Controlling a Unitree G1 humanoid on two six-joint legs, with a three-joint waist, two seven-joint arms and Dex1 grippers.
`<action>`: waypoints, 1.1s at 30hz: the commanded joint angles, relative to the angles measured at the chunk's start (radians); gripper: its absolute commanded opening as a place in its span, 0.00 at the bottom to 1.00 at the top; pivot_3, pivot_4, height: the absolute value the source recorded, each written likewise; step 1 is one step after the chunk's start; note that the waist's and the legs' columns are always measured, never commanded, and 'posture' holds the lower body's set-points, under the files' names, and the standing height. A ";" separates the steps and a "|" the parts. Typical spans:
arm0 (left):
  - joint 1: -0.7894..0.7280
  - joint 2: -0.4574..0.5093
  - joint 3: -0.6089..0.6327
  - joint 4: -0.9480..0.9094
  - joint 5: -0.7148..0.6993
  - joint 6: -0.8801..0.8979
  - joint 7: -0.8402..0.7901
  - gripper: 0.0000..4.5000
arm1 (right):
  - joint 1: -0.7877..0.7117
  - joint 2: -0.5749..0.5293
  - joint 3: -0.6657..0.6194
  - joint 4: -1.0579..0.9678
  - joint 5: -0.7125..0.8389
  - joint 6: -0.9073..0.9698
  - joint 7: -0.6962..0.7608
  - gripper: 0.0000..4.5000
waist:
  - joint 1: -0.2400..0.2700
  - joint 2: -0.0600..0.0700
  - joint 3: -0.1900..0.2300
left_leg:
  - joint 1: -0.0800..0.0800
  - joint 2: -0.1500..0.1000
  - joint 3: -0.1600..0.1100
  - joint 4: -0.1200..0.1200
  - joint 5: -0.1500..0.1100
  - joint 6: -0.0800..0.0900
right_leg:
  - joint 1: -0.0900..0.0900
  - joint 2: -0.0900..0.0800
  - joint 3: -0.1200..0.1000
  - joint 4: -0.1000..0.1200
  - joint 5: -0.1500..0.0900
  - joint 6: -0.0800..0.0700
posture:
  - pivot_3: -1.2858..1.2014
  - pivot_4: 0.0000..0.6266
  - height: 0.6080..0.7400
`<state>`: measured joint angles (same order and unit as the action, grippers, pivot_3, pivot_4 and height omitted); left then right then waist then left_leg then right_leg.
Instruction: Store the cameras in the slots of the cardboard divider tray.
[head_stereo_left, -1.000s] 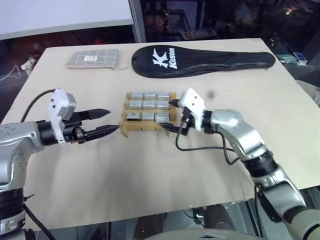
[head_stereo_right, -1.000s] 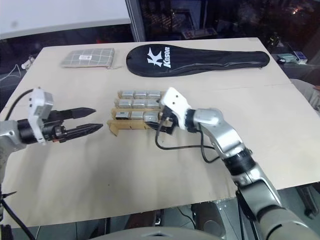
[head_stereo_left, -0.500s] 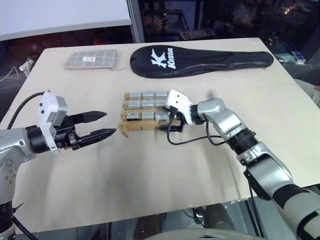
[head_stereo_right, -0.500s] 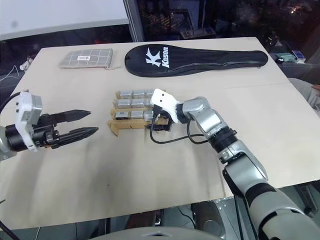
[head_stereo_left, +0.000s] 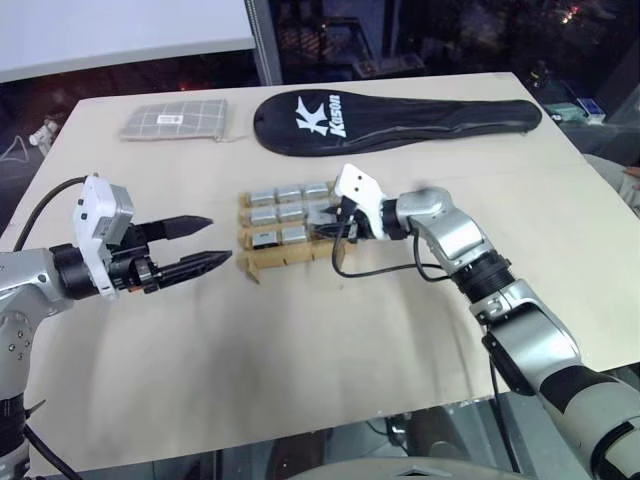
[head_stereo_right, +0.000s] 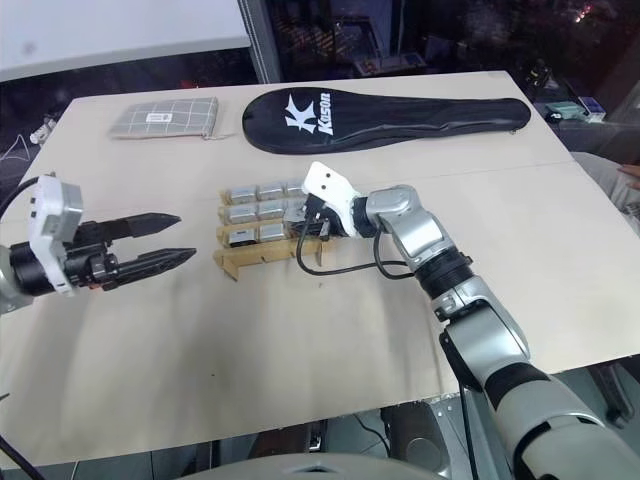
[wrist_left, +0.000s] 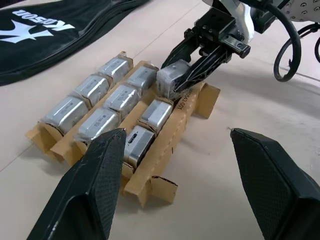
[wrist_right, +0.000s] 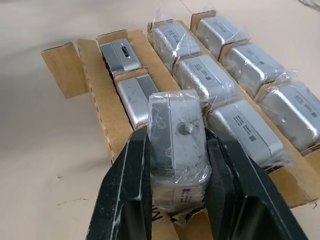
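1. The cardboard divider tray (head_stereo_left: 285, 232) is seen near the middle of the desk (head_stereo_left: 330, 350), which has a pale, matt, flat top. The tray is made of tan corrugated strips that are crossed into small slots, and the strip ends stick out at the sides.
2. The cameras (wrist_left: 102, 97) are small boxy blocks of silver-grey metal with rounded edges. Most are wrapped in thin clear film that is wrinkled and shiny. Most of them are lying in the slots, close side by side.
3. One wrapped camera (wrist_right: 176, 150) is pinched by the right tool (wrist_right: 175, 197) between its two black fingers, at the tray's corner slot on the robot's right. A small round threaded hole is seen on its upper face. It is tilted, and whether it touches the cardboard cannot be told.
4. The left tool (head_stereo_left: 205, 246) is held above the desk, to the left of the tray and apart from it. Its two black pointed fingers (wrist_left: 97, 192), with a fine grid texture, are spread and nothing is between them.
5. A long black racket cover (head_stereo_left: 395, 118) of smooth fabric and a flat grey checked pouch (head_stereo_left: 175, 119) are lying at the far side of the desk.
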<state>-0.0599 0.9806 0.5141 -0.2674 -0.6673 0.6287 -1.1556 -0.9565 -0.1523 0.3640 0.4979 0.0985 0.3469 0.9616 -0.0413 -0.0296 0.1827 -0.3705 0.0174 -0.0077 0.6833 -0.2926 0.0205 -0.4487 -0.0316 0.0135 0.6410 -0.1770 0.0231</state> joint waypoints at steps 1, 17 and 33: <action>-0.028 0.027 -0.007 0.021 0.003 -0.027 -0.013 0.77 | -0.012 -0.005 -0.023 -0.023 -0.015 -0.108 0.005 0.19 | 0.000 0.000 0.000 | 0.000 0.000 0.000 0.000 0.000 0.000 | 0.000 0.000 0.000 0.000 0.000 0.000 | 0.52 0.24 1.00; -0.080 0.047 -0.051 0.071 0.011 -0.057 -0.045 0.77 | -0.202 0.016 0.035 0.333 -0.102 -0.589 0.317 0.19 | -0.002 0.001 0.001 | 0.000 0.000 0.001 -0.001 0.000 0.000 | 0.000 0.000 0.000 -0.001 0.000 0.000 | 0.52 0.24 1.00; -0.027 0.057 -0.008 0.061 0.014 -0.068 -0.050 0.77 | -0.372 0.073 -0.098 0.622 -0.073 -0.637 0.382 0.19 | -0.003 0.003 0.002 | 0.001 0.001 0.000 -0.001 0.000 -0.001 | 0.000 0.000 0.000 0.001 0.000 -0.002 | 0.52 0.24 1.00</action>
<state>-0.0907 1.0159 0.4632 -0.1871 -0.6507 0.5801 -1.1969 -1.2708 -0.0840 0.3297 1.1465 -0.0312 -0.3134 1.3121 -0.0441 -0.0263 0.1851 -0.3699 0.0183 -0.0080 0.6820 -0.2921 0.0197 -0.4494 -0.0312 0.0136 0.6413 -0.1764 0.0217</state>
